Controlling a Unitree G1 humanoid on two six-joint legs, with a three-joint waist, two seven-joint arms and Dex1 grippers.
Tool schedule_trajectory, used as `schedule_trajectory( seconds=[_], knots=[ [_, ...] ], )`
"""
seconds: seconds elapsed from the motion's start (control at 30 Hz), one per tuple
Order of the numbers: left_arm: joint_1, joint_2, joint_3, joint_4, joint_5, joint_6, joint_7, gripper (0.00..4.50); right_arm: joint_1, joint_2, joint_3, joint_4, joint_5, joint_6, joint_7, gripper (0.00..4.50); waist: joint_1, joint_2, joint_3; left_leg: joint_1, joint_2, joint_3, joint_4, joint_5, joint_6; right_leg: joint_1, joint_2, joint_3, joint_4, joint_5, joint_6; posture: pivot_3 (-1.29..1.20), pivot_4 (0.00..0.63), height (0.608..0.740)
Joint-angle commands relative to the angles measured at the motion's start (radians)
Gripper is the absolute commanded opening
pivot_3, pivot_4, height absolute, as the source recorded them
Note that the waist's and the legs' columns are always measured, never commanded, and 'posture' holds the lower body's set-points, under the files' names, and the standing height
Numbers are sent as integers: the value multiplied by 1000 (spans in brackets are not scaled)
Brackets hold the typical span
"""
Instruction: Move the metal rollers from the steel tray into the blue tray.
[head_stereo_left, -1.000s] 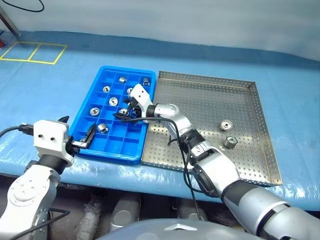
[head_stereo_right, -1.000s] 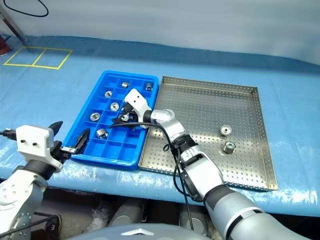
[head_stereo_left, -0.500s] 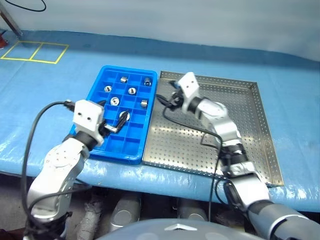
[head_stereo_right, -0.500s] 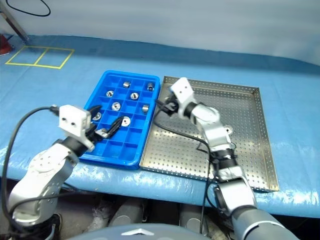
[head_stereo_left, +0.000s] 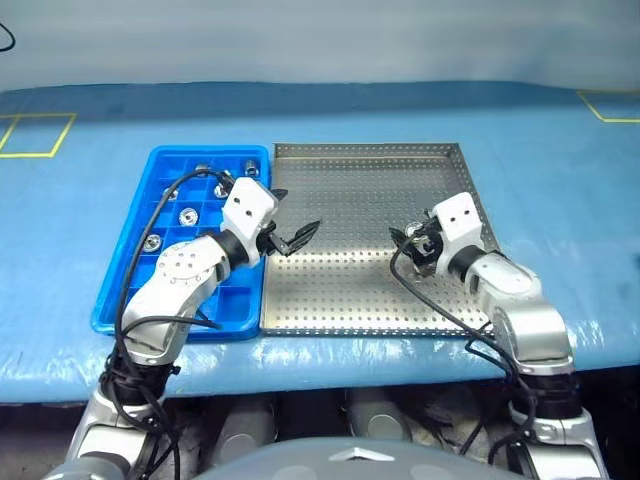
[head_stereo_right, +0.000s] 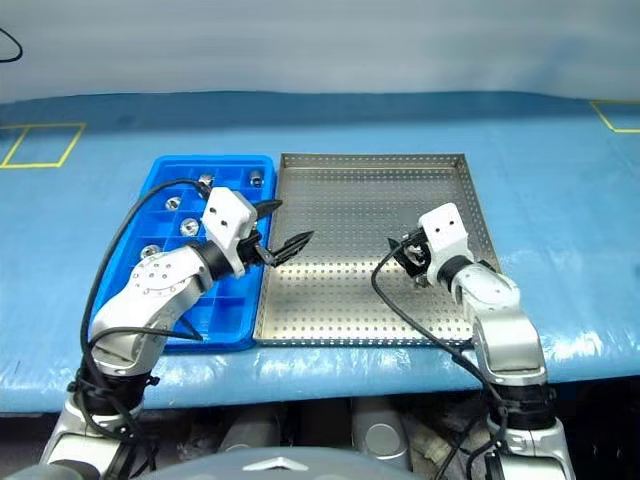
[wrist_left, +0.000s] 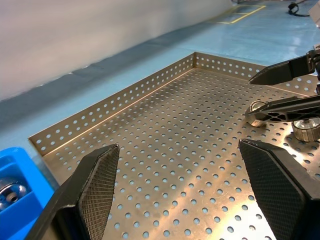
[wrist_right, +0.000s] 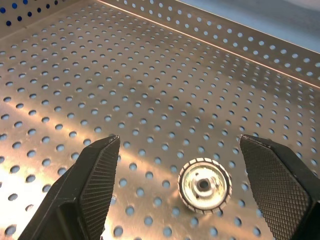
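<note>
Both arms were built of rounded silver-grey metallic segments joined by dark bands, each ending in a white box-shaped wrist housing marked with small dark dots. The left gripper (head_stereo_left: 292, 224) and the right gripper (head_stereo_left: 411, 243) each carried two black, tapering fingers; the wrist views showed their inner pads (wrist_left: 101, 181) covered in a fine cross-hatched texture. A black cable looped loosely alongside each forearm up to the wrist housing.

The right gripper (head_stereo_left: 412, 243) has swung from the blue tray (head_stereo_left: 125, 290) across to a roller (wrist_right: 204, 185) on the steel tray (head_stereo_left: 360, 300), while the left gripper (head_stereo_left: 293, 220), jaws apart, has crossed over the steel tray's near-left edge.
</note>
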Motion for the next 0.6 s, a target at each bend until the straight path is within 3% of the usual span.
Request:
schedule_trajectory(
  seconds=[0.03,0.27,0.6],
  knots=[
    [-22,-8,-16,7,6,-38,-25,4165,45,-25,-46,-92,24,37,-5,4008,-9,0,0,0,0,1,0,0,1,0,0,1,0,0,1,-281,150,740],
    [-31,-21,-29,35,19,-57,-44,4165,123,-10,-68,-111,61,76,-23,4008,-50,0,0,1,0,6,4,0,3,1,3,6,0,0,9,-306,150,740],
    [-24,-20,-26,34,26,-57,-44,4165,85,25,-49,-8,94,52,-40,4008,-89,0,0,2,0,8,12,-1,6,5,4,7,0,2,13,-296,150,740]
  ],
)
